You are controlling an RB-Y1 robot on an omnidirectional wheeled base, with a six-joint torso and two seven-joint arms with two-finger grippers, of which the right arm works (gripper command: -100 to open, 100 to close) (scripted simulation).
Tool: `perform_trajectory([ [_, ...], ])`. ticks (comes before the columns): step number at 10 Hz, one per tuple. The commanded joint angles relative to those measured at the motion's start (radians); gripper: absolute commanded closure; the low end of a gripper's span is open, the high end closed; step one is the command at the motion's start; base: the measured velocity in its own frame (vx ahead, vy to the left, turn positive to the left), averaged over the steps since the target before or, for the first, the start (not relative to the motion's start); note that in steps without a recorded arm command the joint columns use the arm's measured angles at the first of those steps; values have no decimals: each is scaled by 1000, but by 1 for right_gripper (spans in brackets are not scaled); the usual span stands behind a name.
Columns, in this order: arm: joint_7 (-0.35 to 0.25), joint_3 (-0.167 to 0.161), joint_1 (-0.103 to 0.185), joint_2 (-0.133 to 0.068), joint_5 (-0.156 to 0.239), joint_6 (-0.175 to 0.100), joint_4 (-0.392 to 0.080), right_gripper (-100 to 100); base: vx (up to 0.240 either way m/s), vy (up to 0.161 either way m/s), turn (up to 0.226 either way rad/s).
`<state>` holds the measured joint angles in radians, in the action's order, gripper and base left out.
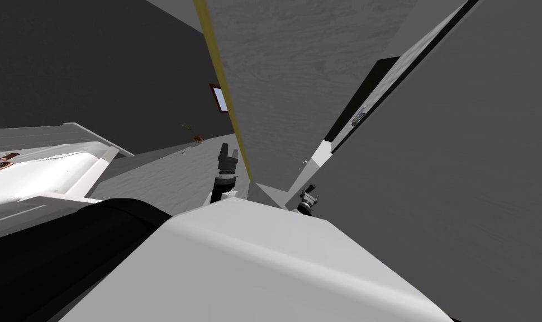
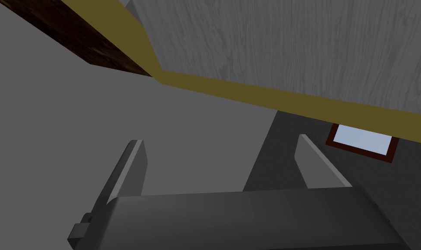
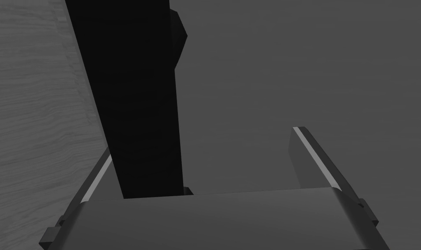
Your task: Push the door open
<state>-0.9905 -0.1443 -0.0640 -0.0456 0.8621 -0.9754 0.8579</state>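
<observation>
A dark grey door panel [image 1: 460, 167] fills the right side, with a small handle [image 1: 358, 116] at its edge. A narrow black edge [image 1: 359, 95] separates it from a grey wood-grain panel [image 1: 298, 72] trimmed in yellow [image 1: 225, 95]. My right gripper [image 1: 309, 193] is low, close to the dark panel [image 3: 314, 65]. It stands open [image 3: 204, 139] with the black edge running down between its fingers. My left gripper [image 1: 228, 150] is open [image 2: 219, 139] beside the yellow trim [image 2: 292, 100].
A white tub-like fixture [image 1: 41, 173] stands at the left. A red-framed picture [image 1: 219, 98] hangs on the dark far wall, and a small orange object [image 1: 198, 138] lies on the grey floor [image 1: 152, 179] below it.
</observation>
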Motion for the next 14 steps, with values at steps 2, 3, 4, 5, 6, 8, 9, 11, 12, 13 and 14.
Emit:
perform_trajectory([
  [2, 3, 24, -29, -31, 8, -3, 8, 100, 4, -6, -21],
  [3, 3, 24, -29, -31, 8, -3, 8, 100, 0, -1, 19],
  [4, 3, 24, -29, -31, 8, -3, 8, 100, -6, -4, 14],
  [5, -4, 32, 15, -12, 8, -10, -32, 100, 15, -10, 110],
  [6, -3, 42, 16, -16, 10, -13, -37, 100, 15, -38, 95],
  [8, -3, 49, 16, -18, 12, -14, -41, 100, 10, -34, 21],
  [9, -3, 49, 16, -18, 12, -14, -36, 100, 0, 0, 0],
  [11, -3, 49, 16, -18, 12, -14, -41, 100, 3, -10, -5],
  [12, -3, 49, 16, -18, 12, -14, -41, 100, 11, -5, 9],
  [13, -3, 49, 16, -18, 12, -14, -41, 100, 15, 4, 15],
  [14, -3, 49, 16, -18, 12, -14, -41, 100, 0, 0, 0],
])
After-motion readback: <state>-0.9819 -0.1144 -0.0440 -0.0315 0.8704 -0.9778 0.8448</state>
